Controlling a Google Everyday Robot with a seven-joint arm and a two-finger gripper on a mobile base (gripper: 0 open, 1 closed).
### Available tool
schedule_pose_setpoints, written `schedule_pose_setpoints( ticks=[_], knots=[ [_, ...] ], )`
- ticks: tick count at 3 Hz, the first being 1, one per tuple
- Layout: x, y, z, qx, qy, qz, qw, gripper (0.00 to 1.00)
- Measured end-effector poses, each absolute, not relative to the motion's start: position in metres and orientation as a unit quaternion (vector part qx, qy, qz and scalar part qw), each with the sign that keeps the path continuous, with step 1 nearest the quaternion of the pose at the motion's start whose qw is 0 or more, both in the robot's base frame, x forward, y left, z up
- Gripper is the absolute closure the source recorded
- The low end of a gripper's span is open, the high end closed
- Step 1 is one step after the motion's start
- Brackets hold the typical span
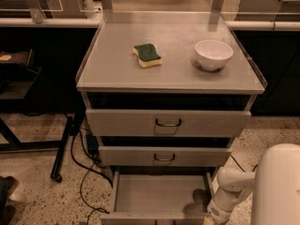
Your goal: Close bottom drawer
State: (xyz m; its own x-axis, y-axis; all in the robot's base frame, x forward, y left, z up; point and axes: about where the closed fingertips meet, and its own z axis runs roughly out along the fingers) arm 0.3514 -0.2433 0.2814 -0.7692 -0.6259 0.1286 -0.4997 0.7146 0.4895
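Observation:
The bottom drawer (159, 194) is pulled open at the foot of the grey cabinet. Its plain grey inside shows, and its slim front panel (154, 217) lies at the picture's lower edge. My white arm (234, 182) reaches down at the drawer's right front corner. My gripper (210, 220) is at the very bottom edge beside that corner, mostly cut off by the picture's edge.
The top drawer (168, 122) and middle drawer (164, 156) stand slightly out. A green-and-yellow sponge (147, 55) and a white bowl (213, 54) sit on the cabinet top (117, 69). Cables (84, 168) and a black stand leg (63, 153) lie on the floor to the left.

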Motion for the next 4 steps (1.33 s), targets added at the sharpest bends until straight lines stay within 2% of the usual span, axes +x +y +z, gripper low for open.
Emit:
schedule_pose_setpoints(
  ticks=[4],
  knots=[
    [0.395,-0.261,0.237,0.205,-0.944,-0.236,0.106,1.0]
  ],
)
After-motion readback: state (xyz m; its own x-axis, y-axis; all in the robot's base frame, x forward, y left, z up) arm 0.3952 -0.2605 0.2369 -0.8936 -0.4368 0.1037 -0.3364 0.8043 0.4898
